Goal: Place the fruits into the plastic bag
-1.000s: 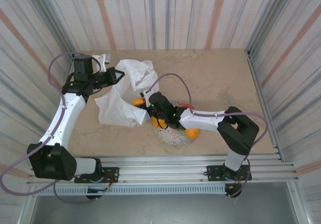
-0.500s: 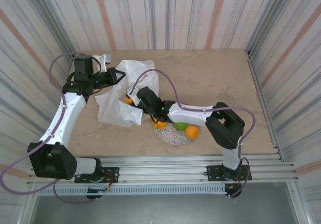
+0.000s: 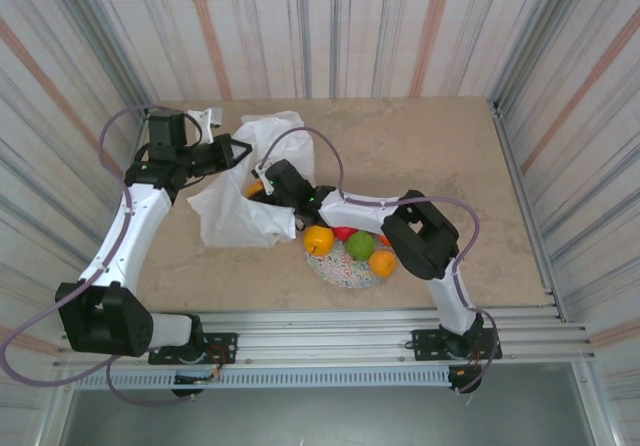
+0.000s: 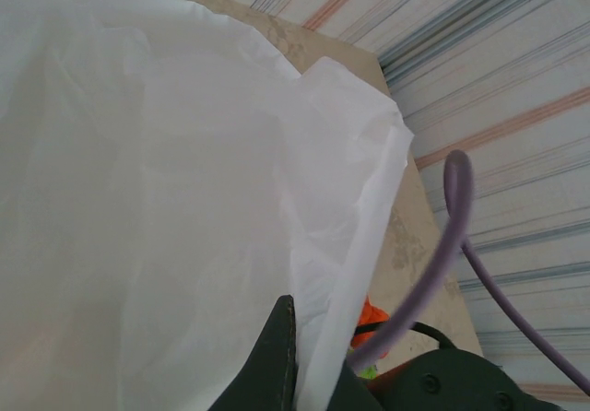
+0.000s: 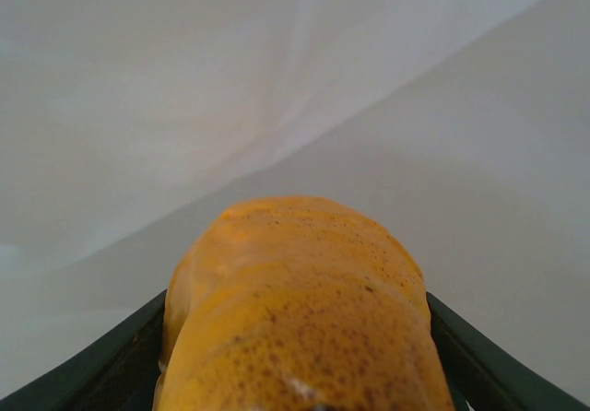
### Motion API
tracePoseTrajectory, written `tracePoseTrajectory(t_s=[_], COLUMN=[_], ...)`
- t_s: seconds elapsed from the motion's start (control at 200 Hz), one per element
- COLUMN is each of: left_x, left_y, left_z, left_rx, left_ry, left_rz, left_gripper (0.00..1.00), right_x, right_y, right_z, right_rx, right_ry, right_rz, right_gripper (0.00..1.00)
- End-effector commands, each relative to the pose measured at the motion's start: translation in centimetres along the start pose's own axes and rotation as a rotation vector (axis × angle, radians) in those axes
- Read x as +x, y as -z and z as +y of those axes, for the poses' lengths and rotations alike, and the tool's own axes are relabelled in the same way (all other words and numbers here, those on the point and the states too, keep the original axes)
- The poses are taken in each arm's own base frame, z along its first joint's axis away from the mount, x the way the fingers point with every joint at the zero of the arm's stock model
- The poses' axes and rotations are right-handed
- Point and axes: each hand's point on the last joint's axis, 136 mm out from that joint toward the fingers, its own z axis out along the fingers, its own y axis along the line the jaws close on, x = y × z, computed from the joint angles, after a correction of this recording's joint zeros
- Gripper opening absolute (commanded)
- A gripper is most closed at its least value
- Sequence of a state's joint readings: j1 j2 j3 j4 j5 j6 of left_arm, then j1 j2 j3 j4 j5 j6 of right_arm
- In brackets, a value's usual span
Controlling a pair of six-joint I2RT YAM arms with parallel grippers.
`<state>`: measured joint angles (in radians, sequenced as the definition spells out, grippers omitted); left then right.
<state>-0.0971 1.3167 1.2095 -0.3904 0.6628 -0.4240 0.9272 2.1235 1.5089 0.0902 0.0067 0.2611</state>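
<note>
My left jaws are closed tight on the upper edge of the plastic bag (image 3: 235, 211), holding that edge up off the bench (image 3: 430, 156). In my left wrist view the thin white sheet (image 4: 138, 199) folds down past one dark finger (image 4: 277, 365), and a purple cable (image 4: 447, 236) curves across the free space to the right of it.

My right jaws are partly closed on a yellow-orange fruit (image 5: 295, 310). Its speckled skin bulges between my two dark fingers (image 5: 101, 365). White plastic (image 5: 184, 79) surrounds it above and on both sides, so the fruit is inside the bag's mouth. From above it shows as a spot of orange (image 3: 256, 188) at the opening, just beside the lifted edge. There is little room there, with plastic close on every side of my fingertips.

The bag lies on the back-left part of the bench, and its near right corner is just beside the speckled plate (image 3: 335, 274). On the plate sit an orange fruit (image 3: 319, 239) at the left rim, a red one (image 3: 344, 233), a green one (image 3: 360, 246) and another orange one (image 3: 382, 262) at the right rim. My right forearm runs along the plate's far side.

The right and back-right of the bench are bare up to the striped walls (image 3: 330, 26). The plate is near the front edge, close to the metal rail (image 3: 350, 331).
</note>
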Motion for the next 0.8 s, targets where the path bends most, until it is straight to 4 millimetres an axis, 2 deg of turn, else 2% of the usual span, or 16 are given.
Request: tracePoseTrajectory(t_s=[0.0, 0.17, 0.406, 0.501, 0.666, 0.797], left_x=[-0.4, -0.4, -0.3, -0.3, -0.2, -0.4], left_y=[0.0, 0.0, -0.2, -0.2, -0.1, 0.1], left_z=[-0.3, -0.2, 0.1, 0.2, 0.9, 1.6], left_rx=[0.025, 0.019, 0.013, 0.008, -0.029, -0.061], left_ry=[-0.001, -0.004, 0.001, 0.002, -0.001, 0.007], left_rz=[-0.007, -0.008, -0.003, -0.002, -0.001, -0.011], left_gripper=[0.00, 0.00, 0.00, 0.00, 0.00, 0.00], right_x=[0.1, -0.2, -2.1, -2.7, -4.1, -4.3], right_y=[-0.4, 0.0, 1.5, 2.2, 5.0, 7.8], right_z=[-1.1, -1.2, 0.3, 0.8, 1.5, 1.5], right_rx=[0.036, -0.008, -0.106, -0.133, -0.174, -0.177], right_ry=[-0.094, -0.159, -0.205, -0.211, -0.195, -0.168], right_rz=[0.032, 0.049, 0.045, 0.043, 0.018, 0.012], right_gripper=[0.65, 0.71, 0.86, 0.88, 0.88, 0.87])
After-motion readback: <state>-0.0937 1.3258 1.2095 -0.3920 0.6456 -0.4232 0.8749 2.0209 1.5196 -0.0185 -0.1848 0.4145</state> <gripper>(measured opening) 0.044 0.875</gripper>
